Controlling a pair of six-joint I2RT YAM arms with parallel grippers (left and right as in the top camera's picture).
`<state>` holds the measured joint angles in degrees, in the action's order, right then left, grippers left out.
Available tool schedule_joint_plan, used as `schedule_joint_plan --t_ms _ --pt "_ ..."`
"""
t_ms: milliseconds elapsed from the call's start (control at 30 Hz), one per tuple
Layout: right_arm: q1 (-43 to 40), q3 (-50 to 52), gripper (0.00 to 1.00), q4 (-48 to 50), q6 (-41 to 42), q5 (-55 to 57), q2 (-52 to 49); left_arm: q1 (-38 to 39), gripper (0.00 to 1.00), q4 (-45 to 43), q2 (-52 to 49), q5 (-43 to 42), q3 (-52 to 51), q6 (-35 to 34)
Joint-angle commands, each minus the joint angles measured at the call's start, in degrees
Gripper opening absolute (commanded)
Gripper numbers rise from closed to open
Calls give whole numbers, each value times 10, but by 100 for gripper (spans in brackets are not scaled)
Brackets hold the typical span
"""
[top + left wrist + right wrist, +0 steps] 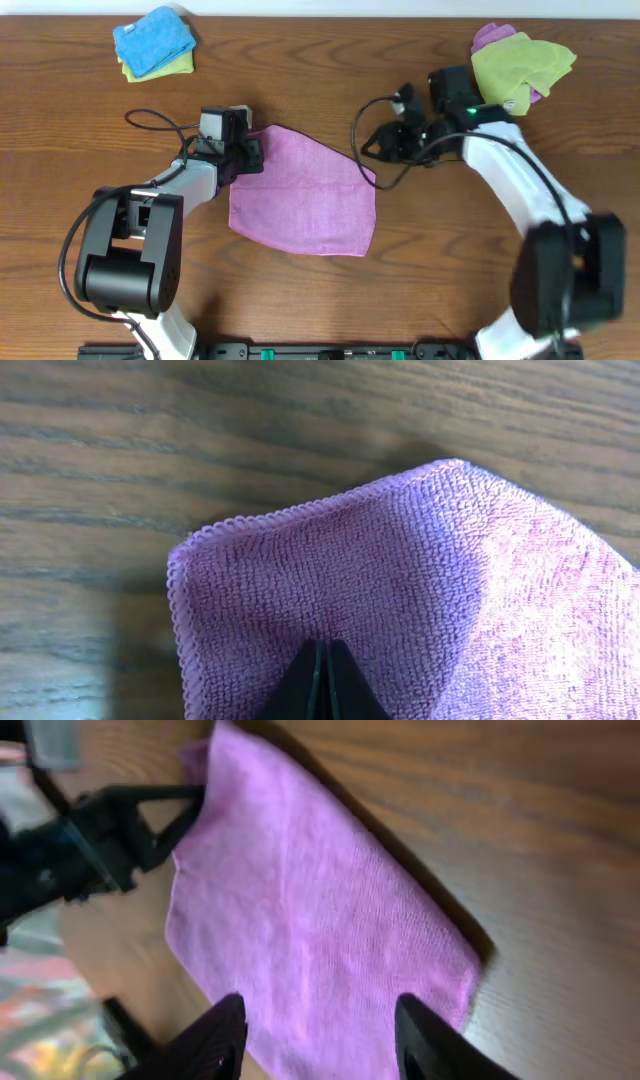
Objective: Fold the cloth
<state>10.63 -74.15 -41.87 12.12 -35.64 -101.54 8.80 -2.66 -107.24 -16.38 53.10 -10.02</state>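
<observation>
Pinching the cloth (420, 590), left hand (322, 658).

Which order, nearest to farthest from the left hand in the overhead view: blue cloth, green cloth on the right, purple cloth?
1. Purple cloth, centre, its corner pinched in the left hand.
2. Blue cloth, far left corner.
3. Green cloth, far right corner.

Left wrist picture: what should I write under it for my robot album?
The left hand pinches the purple cloth near its corner on the wooden table.
</observation>
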Motion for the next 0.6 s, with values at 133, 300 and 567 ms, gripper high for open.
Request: schedule_joint_plan --t_ms 133,300,567 --pt "4 14 47 -75 -62 110 24 2 6 59 65 -13 42 8" --pt "5 36 51 -81 -62 117 24 2 6 100 162 33 42 13" --pt "48 41 62 -70 -62 174 23 2 6 178 179 66 42 27"
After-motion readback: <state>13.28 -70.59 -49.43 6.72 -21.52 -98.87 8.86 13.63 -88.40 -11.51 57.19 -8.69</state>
